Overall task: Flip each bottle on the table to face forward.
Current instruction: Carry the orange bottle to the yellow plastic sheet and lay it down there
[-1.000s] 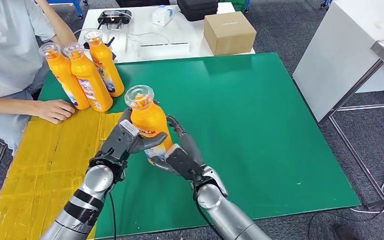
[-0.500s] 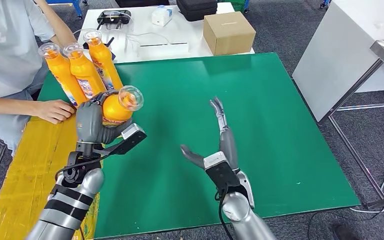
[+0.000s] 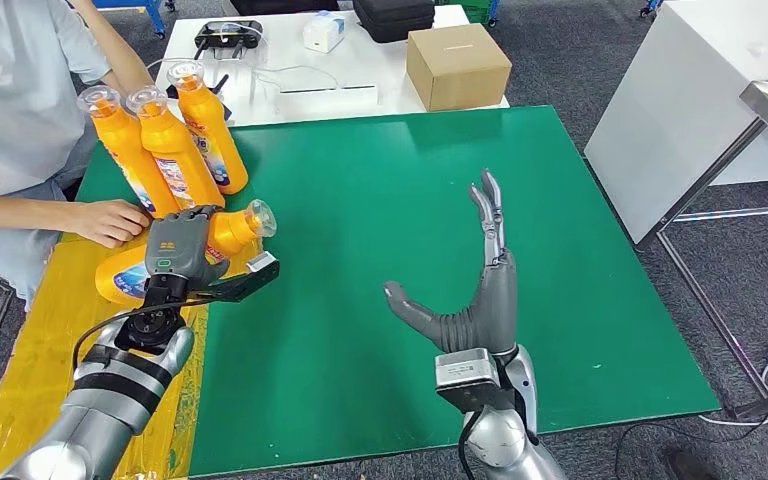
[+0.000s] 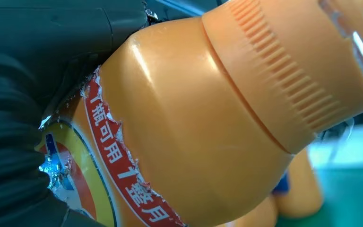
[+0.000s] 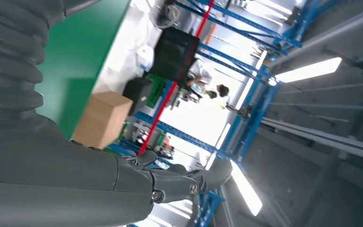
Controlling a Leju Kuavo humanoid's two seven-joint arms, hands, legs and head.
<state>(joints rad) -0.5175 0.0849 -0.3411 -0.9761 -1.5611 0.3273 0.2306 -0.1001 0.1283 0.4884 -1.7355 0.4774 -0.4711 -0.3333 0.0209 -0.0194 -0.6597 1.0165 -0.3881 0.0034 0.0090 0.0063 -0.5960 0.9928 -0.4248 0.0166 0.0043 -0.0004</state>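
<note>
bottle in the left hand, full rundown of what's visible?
The held bottle is glossy orange plastic with a ribbed orange cap under a clear outer cover. Its red, yellow and blue label carries white print and is torn along the edge. It lies tilted on its side, cap pointing toward the green mat, base over the yellow surface. The left hand grips its middle, just in front of three standing bottles.

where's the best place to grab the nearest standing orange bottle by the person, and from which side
Judging from the head view, grip the nearest standing orange bottle around its wide lower body, below the narrow neck and clear cap. Come from its green-mat side: the other two bottles stand close behind and left of it, and the person's hand is near its base. The open right hand has the clearer approach.
</note>
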